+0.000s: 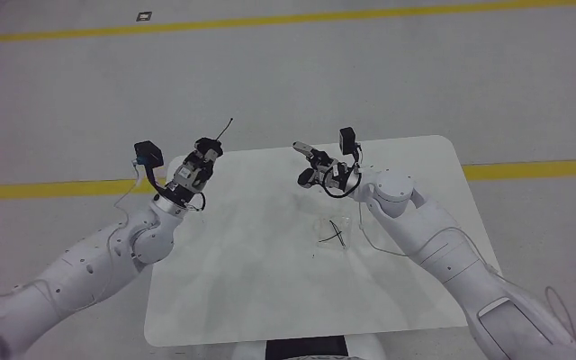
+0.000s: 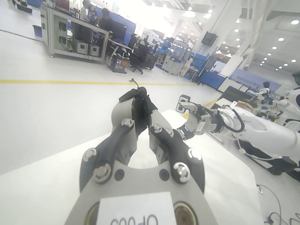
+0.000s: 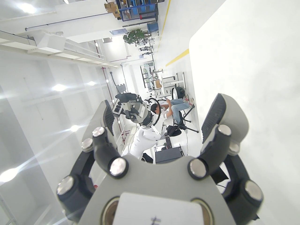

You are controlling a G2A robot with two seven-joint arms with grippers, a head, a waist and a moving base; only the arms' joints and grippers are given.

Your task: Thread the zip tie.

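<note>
Black and thin, a zip tie (image 1: 224, 129) stands clamped in the left gripper (image 1: 210, 147), which we see raised over the far left corner of the white table (image 1: 270, 288). From the left wrist camera, we find the two fingers (image 2: 121, 115) pressed together on the tie's dark lower part, with its narrow end poking out beyond them, out past the table's far edge. To the right, across a stretch of bare tabletop, the right gripper (image 1: 302, 162) hangs above the far edge, well apart from the left one and turned towards it. Its own wrist camera shows us the ribbed pads (image 3: 213, 114) spread wide with nothing between them. Farther right and nearer, crossed black strips (image 1: 335, 233) lie flat on the table beside the right forearm, touched by neither gripper.
</note>
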